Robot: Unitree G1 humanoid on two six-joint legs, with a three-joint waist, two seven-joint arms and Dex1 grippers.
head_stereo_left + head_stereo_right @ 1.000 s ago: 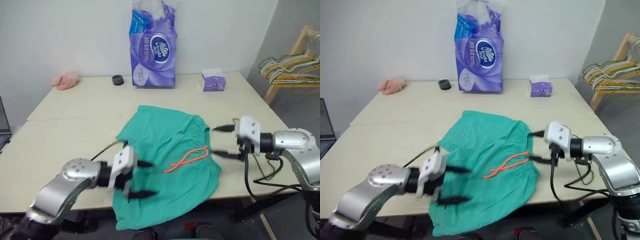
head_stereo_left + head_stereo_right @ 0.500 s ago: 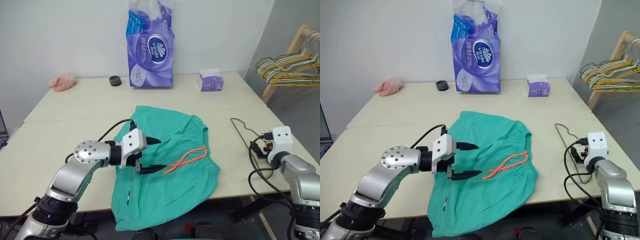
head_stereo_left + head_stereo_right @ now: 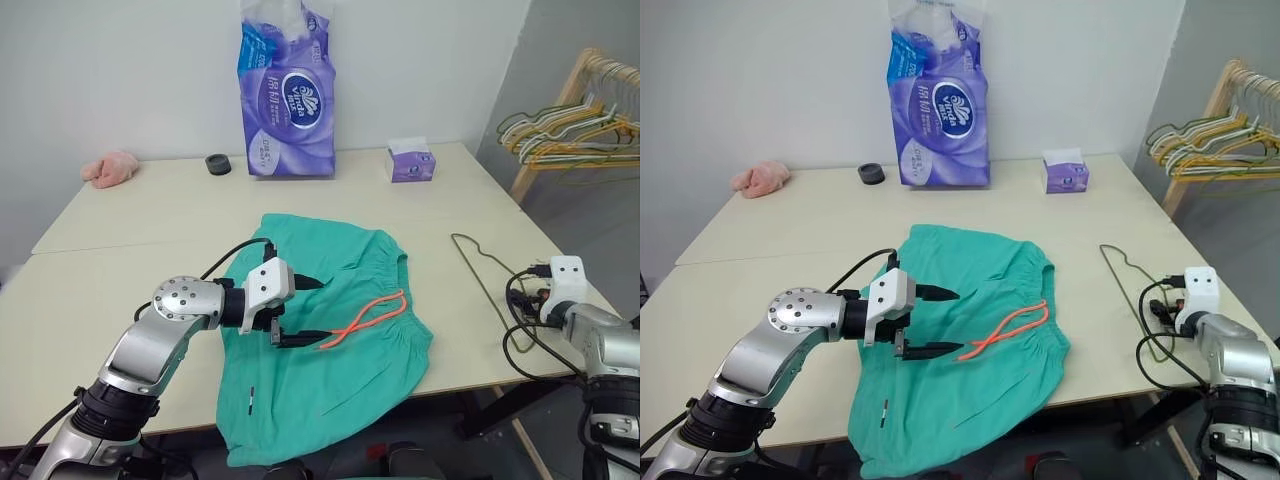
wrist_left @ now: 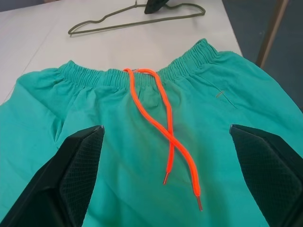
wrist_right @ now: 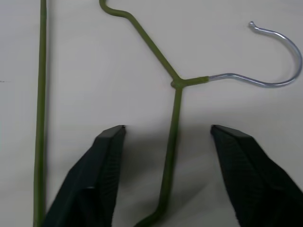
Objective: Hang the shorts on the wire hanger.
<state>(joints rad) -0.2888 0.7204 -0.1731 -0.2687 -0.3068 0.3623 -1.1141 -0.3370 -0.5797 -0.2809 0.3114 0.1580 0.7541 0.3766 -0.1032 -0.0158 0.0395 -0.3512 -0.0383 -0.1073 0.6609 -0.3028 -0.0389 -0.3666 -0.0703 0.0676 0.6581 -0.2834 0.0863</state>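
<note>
Item: tissue pack (image 3: pixel 288 95), tall, purple, upright at the table's far edge, its top torn open with white showing. Beside it a small purple tissue box (image 3: pixel 410 163), white tissue at its slot. No other holders on the table.

Item: the shorts (image 3: pixel 330 340), teal-green, spread flat mid-table, one leg hanging over the near edge; orange drawstring (image 4: pixel 166 137) crossed on the cloth below the gathered waistband.

Item: the wire hanger (image 5: pixel 173 118), olive green with bare metal hook, flat on the table to the right of the shorts, apart from them.

Item: my left gripper (image 3: pixel 930 321), fingers spread wide just over the shorts beside the drawstring's loose ends, holding nothing.

Item: my right gripper (image 5: pixel 165 172), fingers parted with one on each side of the hanger's neck below the hook, not closed on the wire.

Changes since a second ago: my right arm has swung from the waistband out to the table's right edge, over the hanger. My left gripper has edged toward the drawstring. The shorts lie as before.

Surface and room: pale beige table (image 3: pixel 130 260), a seam running across; pink cloth (image 3: pixel 108 168) and small black ring (image 3: pixel 217 164) at the far left; white wall; wooden rack (image 3: pixel 570 130) with bunched hangers at right.
</note>
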